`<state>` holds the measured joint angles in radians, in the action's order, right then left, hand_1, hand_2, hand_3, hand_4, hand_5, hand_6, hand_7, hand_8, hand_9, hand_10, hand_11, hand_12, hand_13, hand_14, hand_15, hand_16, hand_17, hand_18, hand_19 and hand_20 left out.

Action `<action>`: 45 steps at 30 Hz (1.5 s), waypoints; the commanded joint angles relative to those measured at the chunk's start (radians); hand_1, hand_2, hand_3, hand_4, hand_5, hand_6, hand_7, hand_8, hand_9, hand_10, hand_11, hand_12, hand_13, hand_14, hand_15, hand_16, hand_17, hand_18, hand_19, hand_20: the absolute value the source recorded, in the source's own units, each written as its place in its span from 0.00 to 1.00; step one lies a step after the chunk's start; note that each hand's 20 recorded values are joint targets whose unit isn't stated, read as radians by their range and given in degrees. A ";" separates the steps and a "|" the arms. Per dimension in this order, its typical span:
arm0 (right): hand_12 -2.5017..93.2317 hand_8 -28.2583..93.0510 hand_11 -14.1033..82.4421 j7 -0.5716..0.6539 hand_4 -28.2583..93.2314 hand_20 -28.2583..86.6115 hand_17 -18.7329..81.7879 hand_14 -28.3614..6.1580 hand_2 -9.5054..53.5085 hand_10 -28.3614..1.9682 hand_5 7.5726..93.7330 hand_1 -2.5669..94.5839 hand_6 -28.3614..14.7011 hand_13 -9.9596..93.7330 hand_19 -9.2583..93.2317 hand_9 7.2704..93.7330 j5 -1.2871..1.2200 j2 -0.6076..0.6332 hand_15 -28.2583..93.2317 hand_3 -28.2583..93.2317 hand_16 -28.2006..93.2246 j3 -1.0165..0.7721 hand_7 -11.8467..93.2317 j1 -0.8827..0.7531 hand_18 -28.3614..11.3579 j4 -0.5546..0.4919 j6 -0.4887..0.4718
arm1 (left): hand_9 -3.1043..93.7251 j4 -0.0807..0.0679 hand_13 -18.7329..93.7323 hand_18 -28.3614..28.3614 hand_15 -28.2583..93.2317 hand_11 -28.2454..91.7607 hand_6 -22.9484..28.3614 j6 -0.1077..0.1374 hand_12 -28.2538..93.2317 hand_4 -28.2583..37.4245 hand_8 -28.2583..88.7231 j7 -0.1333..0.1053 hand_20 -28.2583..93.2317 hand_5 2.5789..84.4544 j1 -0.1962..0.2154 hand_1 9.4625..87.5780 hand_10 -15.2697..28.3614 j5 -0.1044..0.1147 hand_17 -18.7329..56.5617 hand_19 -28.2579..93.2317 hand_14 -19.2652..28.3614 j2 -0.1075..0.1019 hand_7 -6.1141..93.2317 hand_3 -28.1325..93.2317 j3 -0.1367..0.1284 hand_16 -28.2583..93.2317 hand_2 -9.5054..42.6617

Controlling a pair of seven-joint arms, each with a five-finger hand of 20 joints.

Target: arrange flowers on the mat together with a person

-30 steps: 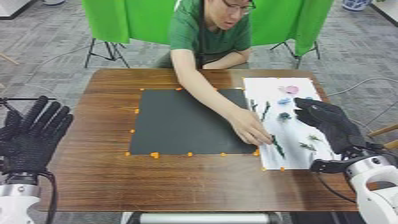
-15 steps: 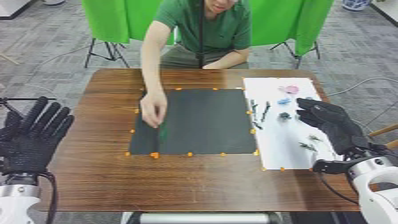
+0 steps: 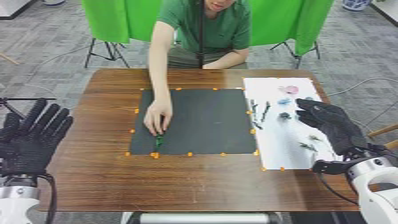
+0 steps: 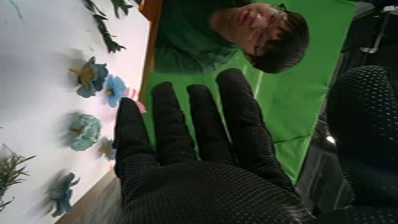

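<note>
My left hand (image 3: 25, 150) hangs at the worktop (image 3: 195, 185)'s left edge, fingers straight and spread wide. My right hand (image 3: 330, 125) is open too, over the right side of the white sheet (image 3: 277, 156), fingers straight, thumb well apart. On that sheet, nearest me, lie small sprigs (image 3: 307, 146). At the dark mat (image 3: 209, 122)'s near left part, the person's hand (image 3: 158, 115) pinches the top of a green stem (image 3: 159, 144). Farther along the sheet come a teal flower (image 3: 285, 116), dark stems (image 3: 266, 110), a blue flower (image 3: 284, 101), then a pink flower (image 3: 290, 90).
</note>
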<state>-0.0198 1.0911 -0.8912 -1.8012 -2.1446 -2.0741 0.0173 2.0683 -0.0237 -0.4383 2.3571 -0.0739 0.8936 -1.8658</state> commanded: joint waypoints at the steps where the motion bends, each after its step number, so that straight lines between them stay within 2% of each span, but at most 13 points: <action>1: 0.17 0.15 0.18 -0.001 0.07 0.41 0.31 0.40 0.17 0.46 0.42 0.26 0.54 0.39 0.21 0.34 0.019 -0.002 0.30 0.81 0.41 -0.007 0.24 -0.019 0.29 -0.011 0.005 | 0.45 -0.002 0.42 0.71 0.44 0.35 0.56 0.009 0.30 0.00 0.16 0.001 0.33 0.51 0.006 0.22 0.67 0.005 0.22 0.43 0.69 0.011 0.15 0.81 0.007 0.18 0.40; 4: 0.17 0.15 0.18 0.000 0.07 0.41 0.31 0.40 0.17 0.46 0.42 0.26 0.54 0.39 0.21 0.33 0.019 -0.002 0.30 0.81 0.41 -0.008 0.24 -0.022 0.29 -0.013 0.005 | 0.45 -0.003 0.42 0.71 0.44 0.35 0.56 0.010 0.30 0.00 0.17 0.003 0.33 0.51 0.002 0.22 0.67 0.006 0.22 0.43 0.70 0.010 0.15 0.81 0.010 0.18 0.40; 6: 0.17 0.15 0.18 -0.003 0.07 0.41 0.31 0.40 0.17 0.46 0.42 0.26 0.54 0.39 0.21 0.33 0.018 -0.001 0.30 0.81 0.41 -0.008 0.24 -0.021 0.29 -0.012 0.004 | 0.45 -0.003 0.42 0.71 0.44 0.35 0.56 0.010 0.30 0.00 0.17 -0.006 0.33 0.51 0.008 0.22 0.67 0.010 0.22 0.43 0.70 -0.003 0.15 0.81 0.010 0.18 0.40; 10: 0.17 0.15 0.18 -0.003 0.07 0.41 0.31 0.40 0.16 0.46 0.42 0.26 0.54 0.39 0.21 0.33 0.019 -0.002 0.30 0.81 0.41 -0.012 0.24 -0.023 0.29 -0.013 -0.002 | 0.45 -0.001 0.42 0.71 0.44 0.35 0.56 0.011 0.30 0.00 0.16 -0.004 0.33 0.51 0.011 0.22 0.67 0.008 0.22 0.43 0.69 0.006 0.15 0.81 0.005 0.18 0.40; 11: 0.17 0.15 0.18 -0.001 0.07 0.41 0.31 0.40 0.16 0.46 0.42 0.26 0.54 0.39 0.21 0.33 0.019 -0.004 0.30 0.81 0.41 -0.017 0.24 -0.030 0.29 -0.017 0.000 | 0.45 -0.004 0.42 0.71 0.44 0.35 0.56 0.010 0.30 0.00 0.16 0.004 0.33 0.51 0.007 0.22 0.67 0.007 0.22 0.43 0.69 0.005 0.15 0.81 0.006 0.18 0.40; 19: 0.17 0.15 0.18 0.001 0.07 0.41 0.31 0.40 0.15 0.45 0.42 0.27 0.54 0.39 0.21 0.33 0.034 0.012 0.30 0.81 0.41 -0.036 0.24 -0.047 0.29 -0.025 0.024 | 0.45 -0.005 0.42 0.71 0.44 0.35 0.56 0.006 0.30 0.00 0.17 0.002 0.33 0.51 0.004 0.22 0.67 0.006 0.22 0.43 0.69 0.002 0.15 0.81 0.012 0.18 0.40; 24: 0.17 0.15 0.18 0.035 0.07 0.41 0.31 0.40 0.12 0.45 0.41 0.28 0.54 0.39 0.21 0.32 0.168 0.039 0.30 0.82 0.41 -0.081 0.24 -0.096 0.29 -0.053 0.113 | 0.45 -0.002 0.42 0.71 0.44 0.35 0.56 0.006 0.30 0.00 0.17 -0.002 0.33 0.51 0.012 0.22 0.67 0.010 0.22 0.43 0.69 0.000 0.15 0.81 0.011 0.18 0.40; 28: 0.17 0.15 0.18 0.095 0.07 0.41 0.31 0.41 0.10 0.43 0.41 0.30 0.54 0.39 0.22 0.33 0.247 0.061 0.30 0.82 0.42 -0.138 0.25 -0.158 0.29 -0.083 0.192 | 0.45 -0.001 0.42 0.71 0.44 0.35 0.56 0.009 0.30 0.00 0.16 -0.007 0.33 0.51 0.017 0.22 0.67 0.012 0.22 0.43 0.69 0.002 0.15 0.81 0.008 0.18 0.40; 32: 0.18 0.15 0.18 0.150 0.06 0.41 0.31 0.41 0.08 0.41 0.40 0.31 0.53 0.40 0.23 0.33 0.331 0.062 0.31 0.82 0.42 -0.200 0.25 -0.225 0.28 -0.104 0.216 | 0.45 0.000 0.42 0.71 0.44 0.35 0.56 0.008 0.30 0.00 0.17 -0.009 0.33 0.51 0.019 0.22 0.67 0.018 0.22 0.43 0.70 0.004 0.15 0.81 0.008 0.18 0.39; 36: 0.19 0.15 0.19 0.299 0.06 0.42 0.31 0.41 0.06 0.39 0.41 0.31 0.53 0.42 0.25 0.35 0.527 0.065 0.31 0.82 0.43 -0.203 0.25 -0.255 0.28 -0.121 0.224 | 0.45 0.000 0.42 0.71 0.44 0.35 0.56 0.009 0.30 0.00 0.17 -0.012 0.33 0.51 0.019 0.22 0.67 0.017 0.22 0.43 0.70 0.006 0.15 0.81 0.009 0.18 0.40; 37: 0.19 0.15 0.19 0.384 0.06 0.42 0.32 0.42 0.05 0.39 0.41 0.32 0.53 0.44 0.26 0.37 0.605 0.099 0.32 0.82 0.43 -0.135 0.26 -0.210 0.28 -0.115 0.262 | 0.45 0.001 0.42 0.71 0.44 0.35 0.56 0.009 0.30 0.00 0.17 -0.011 0.33 0.51 0.021 0.22 0.67 0.016 0.22 0.43 0.70 0.006 0.15 0.81 0.007 0.18 0.40; 40: 0.23 0.14 0.27 0.482 0.05 0.42 0.33 0.45 0.01 0.38 0.43 0.33 0.52 0.49 0.30 0.41 0.814 0.111 0.35 0.81 0.46 -0.075 0.27 -0.188 0.28 -0.097 0.277 | 0.45 0.001 0.42 0.71 0.44 0.35 0.56 0.015 0.30 0.00 0.16 -0.016 0.33 0.51 0.021 0.22 0.67 0.022 0.22 0.43 0.70 0.008 0.15 0.81 0.009 0.18 0.40; 45: 0.26 0.13 0.41 0.575 0.02 0.43 0.34 0.48 0.00 0.41 0.47 0.34 0.54 0.51 0.35 0.44 1.066 0.138 0.49 0.81 0.44 0.023 0.31 -0.137 0.28 -0.058 0.241 | 0.45 -0.001 0.42 0.71 0.44 0.35 0.56 0.015 0.30 0.00 0.17 -0.016 0.33 0.51 0.013 0.22 0.67 0.023 0.22 0.43 0.70 0.006 0.15 0.81 0.017 0.18 0.40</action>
<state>0.4949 1.8565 -0.7828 -1.8763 -2.3607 -2.1783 0.2989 2.0681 -0.0198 -0.4506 2.3618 -0.0594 0.8923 -1.8589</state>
